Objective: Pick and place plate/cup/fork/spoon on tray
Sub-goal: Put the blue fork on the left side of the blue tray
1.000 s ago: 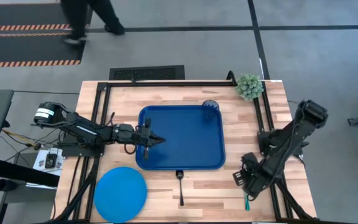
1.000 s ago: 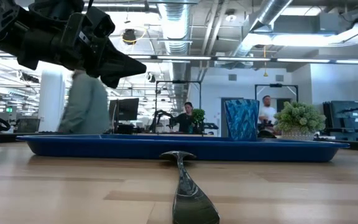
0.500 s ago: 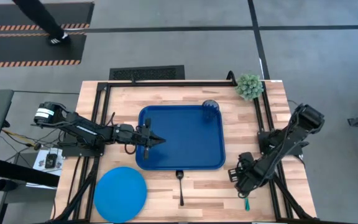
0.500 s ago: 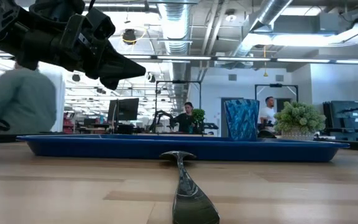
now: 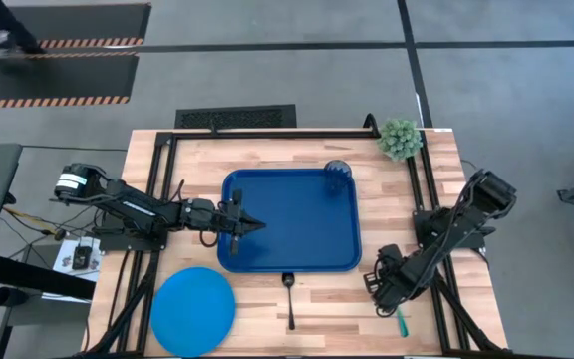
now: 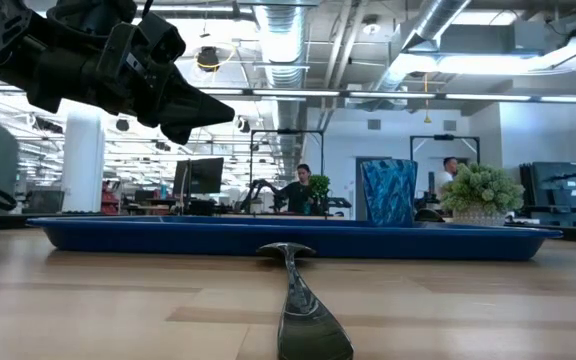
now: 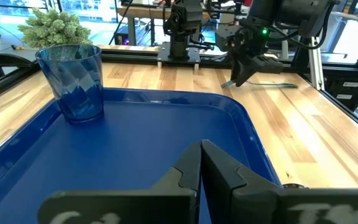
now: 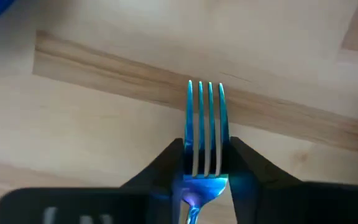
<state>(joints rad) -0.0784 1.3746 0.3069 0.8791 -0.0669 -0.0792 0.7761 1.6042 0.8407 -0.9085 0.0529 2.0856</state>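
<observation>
The dark-blue tray lies mid-table, with the dark-blue cup upright in its far right corner. The bright-blue plate lies flat at the near left. The dark spoon lies on the wood just near of the tray. My right gripper is low over the wood to the tray's near right, shut on the fork, whose teal handle trails toward the near edge. My left gripper is shut and empty above the tray's left part. My right gripper pinches the fork's head just below the tines between its two fingers. The fingers point almost straight down at the table, across the fork, and the light-blue tines stick out from between them. Whether the fork is clear of the wood, I cannot tell.
A small green plant stands at the far right corner. Black frame rails run along the far and side edges. People show in the room behind. Bare wood lies between the plate and the spoon.
My right gripper has gone a little toward the table's left edge with the fork, whose handle has turned slightly. A person has walked off past the far left of the floor. My left gripper has kept still.
</observation>
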